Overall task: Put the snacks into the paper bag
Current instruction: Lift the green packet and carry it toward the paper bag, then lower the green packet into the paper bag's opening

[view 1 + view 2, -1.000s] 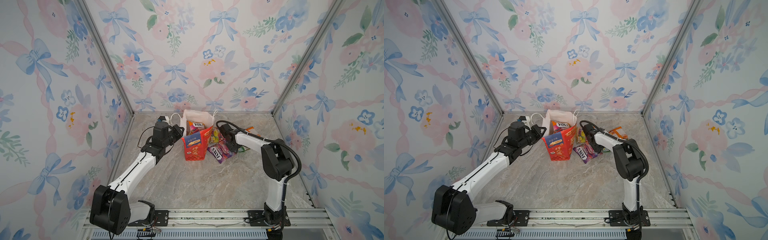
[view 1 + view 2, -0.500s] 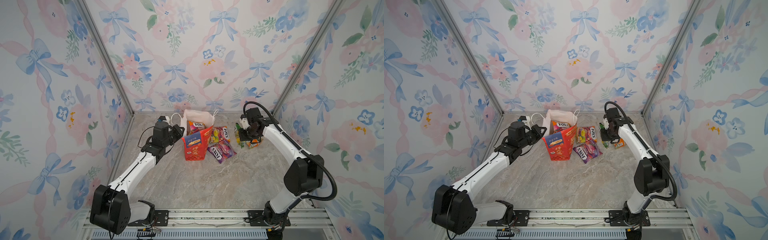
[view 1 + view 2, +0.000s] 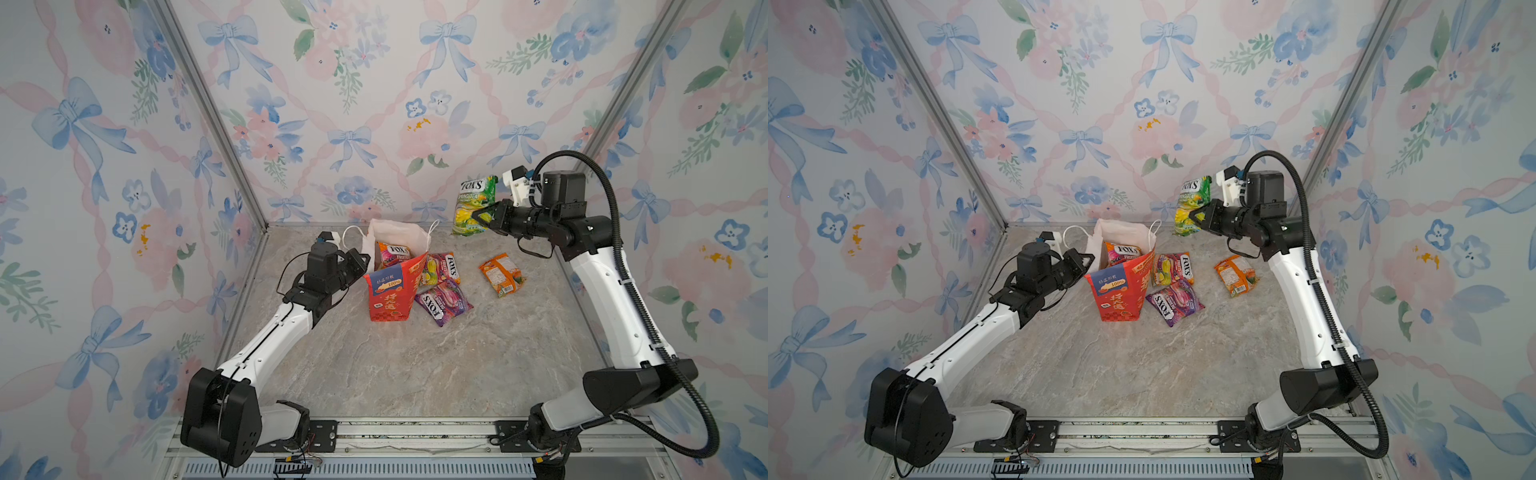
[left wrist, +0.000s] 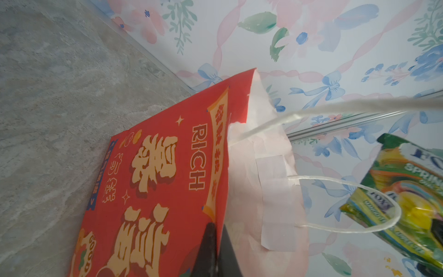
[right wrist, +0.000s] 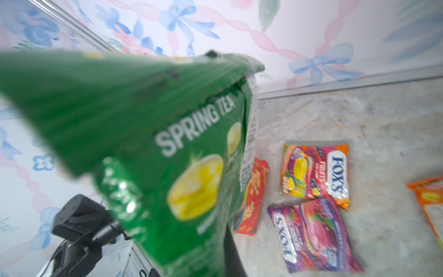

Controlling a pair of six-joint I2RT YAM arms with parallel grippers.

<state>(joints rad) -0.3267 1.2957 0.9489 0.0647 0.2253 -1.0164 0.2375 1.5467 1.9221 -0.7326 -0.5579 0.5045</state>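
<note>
The red paper bag [image 3: 390,297] [image 3: 1121,293] stands open at the back of the floor, with a FOX'S packet [image 3: 392,253] inside it. My left gripper [image 3: 365,261] [image 4: 217,230] is shut on the bag's side rim, one finger inside and one outside. High at the back right, my right gripper [image 3: 480,216] [image 3: 1196,216] is shut on a green "SPRING TEA" packet [image 3: 473,199] [image 5: 167,144], which hangs in the air to the right of the bag. A red-yellow packet [image 3: 440,268], a purple packet [image 3: 442,301] and an orange packet [image 3: 500,276] lie on the floor.
White cord handles [image 4: 347,230] hang off the bag's mouth. The floral back wall [image 3: 374,124] rises close behind the bag and the held packet. The marble floor [image 3: 415,365] stretches towards the front rail.
My right gripper was already shut on the green packet beside the other packets, and lifted it off the floor, high up at the back right. The left arm and the bag stayed still.
</note>
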